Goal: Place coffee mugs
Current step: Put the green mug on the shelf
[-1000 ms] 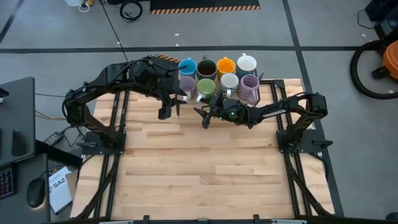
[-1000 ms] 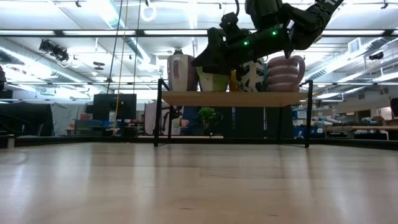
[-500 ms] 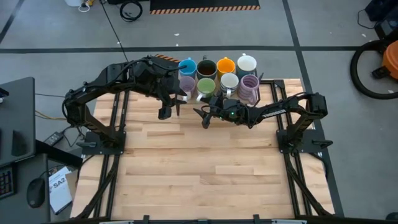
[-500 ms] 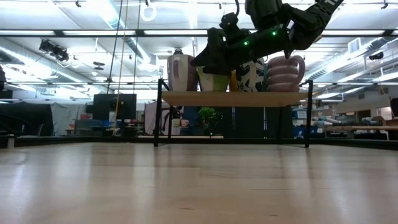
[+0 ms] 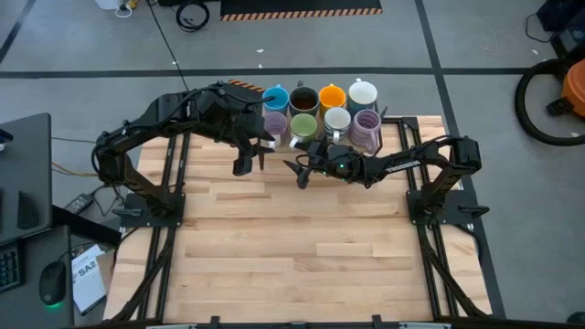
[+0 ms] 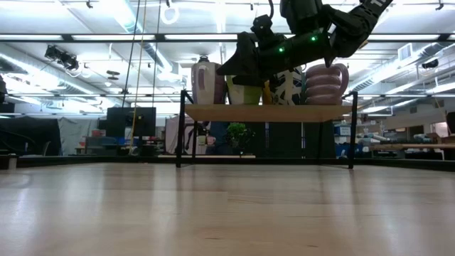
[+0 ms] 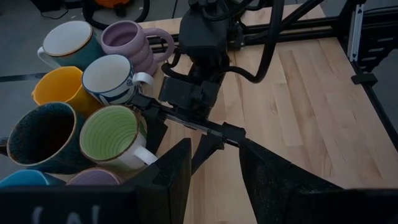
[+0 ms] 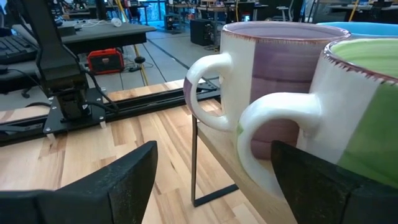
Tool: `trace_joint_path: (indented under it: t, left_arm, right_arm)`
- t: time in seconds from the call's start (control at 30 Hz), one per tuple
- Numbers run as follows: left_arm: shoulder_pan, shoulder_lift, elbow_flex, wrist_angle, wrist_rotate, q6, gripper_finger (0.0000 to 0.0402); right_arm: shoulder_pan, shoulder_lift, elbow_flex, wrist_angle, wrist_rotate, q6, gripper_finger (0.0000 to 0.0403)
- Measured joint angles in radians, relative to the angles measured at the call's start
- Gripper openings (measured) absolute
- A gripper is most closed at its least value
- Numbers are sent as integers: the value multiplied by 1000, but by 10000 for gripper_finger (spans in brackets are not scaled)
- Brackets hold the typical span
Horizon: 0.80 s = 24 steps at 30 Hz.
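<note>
Mugs: you have eight on a small raised rack (image 6: 266,112) at the tabletop's (image 5: 302,238) far edge, in two rows.
Back row: blue (image 5: 275,97), dark brown (image 5: 303,99), orange (image 5: 332,96), white (image 5: 363,93).
Front row: lilac (image 5: 275,125), green (image 5: 303,127), white (image 5: 337,120), lilac (image 5: 367,126).
Right gripper (image 5: 298,171): your jaws stand wide and hold nothing, just in front of the green mug (image 8: 367,118), its white handle between them in the wrist view.
Left gripper (image 5: 250,164): jaws apart and holding nothing, above the tabletop near the rack's left end.
</note>
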<state>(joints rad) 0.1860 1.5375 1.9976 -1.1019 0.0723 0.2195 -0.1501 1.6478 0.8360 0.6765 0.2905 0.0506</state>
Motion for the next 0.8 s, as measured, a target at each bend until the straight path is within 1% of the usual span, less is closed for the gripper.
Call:
trace_joint_path:
  t: [0.63, 0.8]
  left_arm:
    - [1, 0, 0, 0, -1, -4, 142]
    - [1, -8, 0, 0, -52, 12, 142]
  right_arm:
    - [-18, 0, 0, -10, -5, 10, 317]
    - [-14, 0, 0, -11, -5, 9, 317]
